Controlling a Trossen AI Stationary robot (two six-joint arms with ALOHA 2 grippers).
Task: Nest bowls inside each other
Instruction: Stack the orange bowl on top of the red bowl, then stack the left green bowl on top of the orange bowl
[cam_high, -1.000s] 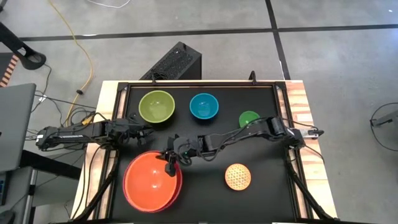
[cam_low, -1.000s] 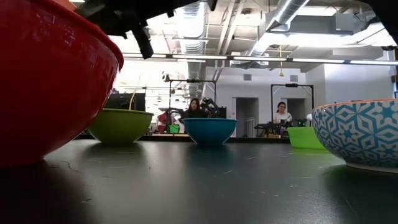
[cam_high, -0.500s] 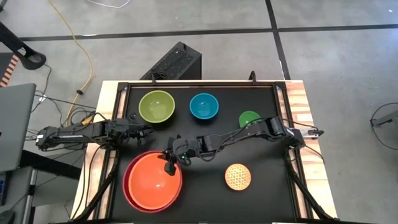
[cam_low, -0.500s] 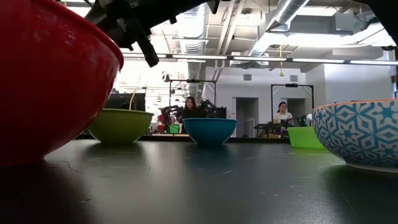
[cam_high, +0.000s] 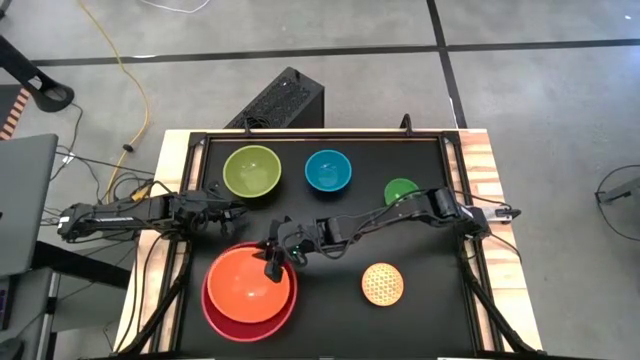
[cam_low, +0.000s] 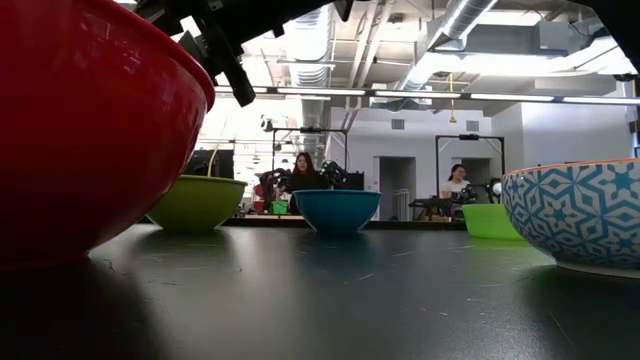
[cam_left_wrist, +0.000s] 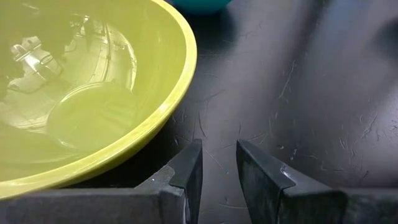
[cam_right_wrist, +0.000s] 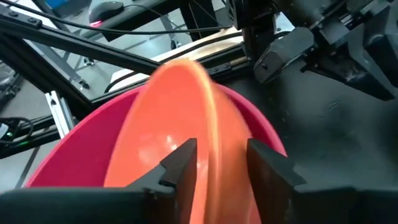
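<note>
The orange bowl (cam_high: 248, 282) sits tilted inside the large red-pink bowl (cam_high: 245, 326) at the near left of the black table. My right gripper (cam_right_wrist: 221, 149) hangs open over the orange bowl's far-right rim (cam_right_wrist: 208, 99), one finger inside the bowl and one outside. The lime green bowl (cam_high: 251, 171), the blue bowl (cam_high: 328, 170) and the small bright green bowl (cam_high: 401, 190) stand along the far side. The patterned yellow bowl (cam_high: 382, 283) stands near right. My left gripper (cam_left_wrist: 217, 158) waits slightly open at the left, beside the lime green bowl (cam_left_wrist: 81, 93). My right gripper reaches in slanting down from the table's right, and the orange bowl's blurred rim (cam_right_wrist: 214, 134) passes between its spread fingers. I cannot tell whether either finger (cam_right_wrist: 180, 165) touches the rim. The bowl rests in the red-pink bowl (cam_right_wrist: 81, 155).
Raised black rails (cam_high: 320, 134) frame the table. The right arm (cam_high: 400, 212) stretches across the middle from the right edge. Bare black tabletop (cam_high: 330, 320) lies between the red-pink bowl and the patterned yellow bowl. People sit in the room beyond the far edge (cam_low: 455, 185).
The orange bowl has sunk from on top of the red-pink bowl down into it. It covered the red-pink bowl before. The red-pink rim now shows at the near and left sides. My right gripper has stayed over the bowl's far-right rim.
</note>
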